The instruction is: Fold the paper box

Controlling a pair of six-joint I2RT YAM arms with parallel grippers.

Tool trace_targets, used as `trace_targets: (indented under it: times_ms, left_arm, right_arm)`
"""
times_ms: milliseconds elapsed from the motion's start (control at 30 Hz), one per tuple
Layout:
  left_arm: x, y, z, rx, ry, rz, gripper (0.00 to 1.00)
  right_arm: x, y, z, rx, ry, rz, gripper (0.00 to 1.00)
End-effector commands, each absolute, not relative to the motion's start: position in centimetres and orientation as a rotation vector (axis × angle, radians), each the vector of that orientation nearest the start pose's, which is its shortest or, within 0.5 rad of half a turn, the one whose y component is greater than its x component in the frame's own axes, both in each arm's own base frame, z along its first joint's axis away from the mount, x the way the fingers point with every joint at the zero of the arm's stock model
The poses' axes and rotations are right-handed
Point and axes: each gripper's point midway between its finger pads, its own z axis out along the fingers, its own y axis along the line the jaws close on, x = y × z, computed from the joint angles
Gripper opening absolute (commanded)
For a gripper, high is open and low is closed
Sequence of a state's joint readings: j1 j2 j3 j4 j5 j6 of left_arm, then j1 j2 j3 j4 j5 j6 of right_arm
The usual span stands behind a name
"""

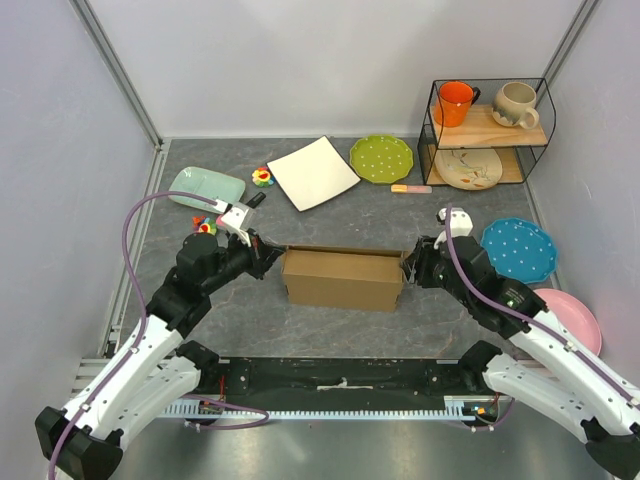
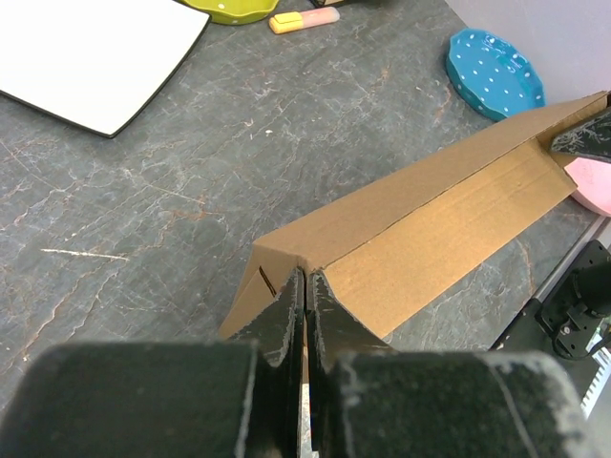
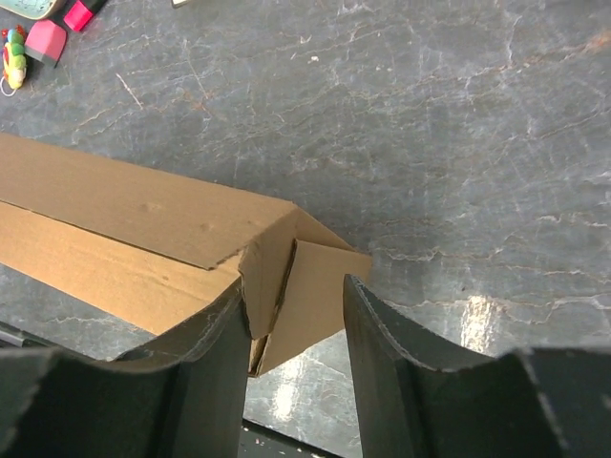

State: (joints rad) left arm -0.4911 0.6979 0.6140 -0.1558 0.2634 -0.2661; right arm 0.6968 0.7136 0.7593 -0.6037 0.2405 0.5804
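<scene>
While the left tool holds it above the tabletop [image 1: 250,315] at centre, the paper box [image 1: 342,280] lies long from nine to three o'clock. The left tool [image 2: 305,277] is clenched on its nine o'clock end; the right tool [image 3: 293,284], jaws parted, straddles the three o'clock flap. This looks like end-tucking, and that flap probably needs pressing inward next.

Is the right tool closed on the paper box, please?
No, the right tool stands open at one end of the paper box.

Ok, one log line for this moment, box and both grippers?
paper box: partly folded | left gripper: shut on its left end | right gripper: open, straddling its right end
</scene>
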Motion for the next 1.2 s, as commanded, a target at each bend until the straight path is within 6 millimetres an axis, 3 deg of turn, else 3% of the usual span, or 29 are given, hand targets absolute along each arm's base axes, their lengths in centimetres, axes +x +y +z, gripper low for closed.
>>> trace_targets:
  times_ms: [0,200,367,633,733,833,933,1167]
  left_arm:
    - [23.3,-18.5,22.2,0.426,1.824,-0.734,0.02]
    - [23.6,-18.7,22.6,0.42,1.83,-0.743,0.02]
    - [23.7,-19.0,22.6,0.416,1.839,-0.754,0.02]
    - [23.6,-19.3,23.2,0.408,1.828,-0.784,0.02]
    - [23.4,-19.6,23.0,0.4,1.824,-0.812,0.02]
    - [23.0,-19.9,22.6,0.389,1.81,-0.843,0.02]
    - [22.5,-20.1,21.5,0.378,1.827,-0.863,0.02]
    - [21.6,-20.1,19.8,0.347,1.847,-0.894,0.02]
  right_arm:
    - [21.9,14.4,22.8,-0.037,2.081,0.439,0.5]
    - [22.7,14.5,24.6,-0.065,2.03,0.425,0.5]
    - [23.0,14.7,24.2,-0.09,2.039,0.403,0.44]
    - [23.1,14.8,23.6,-0.091,2.042,0.409,0.11]
    - [22.9,15.2,22.9,-0.088,2.057,0.433,0.0]
    - [22.4,15.8,21.4,-0.08,2.088,0.481,0.0]
    - [21.5,15.9,17.9,-0.068,2.159,0.49,0.0]
    - [20.1,15.9,15.5,-0.03,2.192,0.545,0.0]
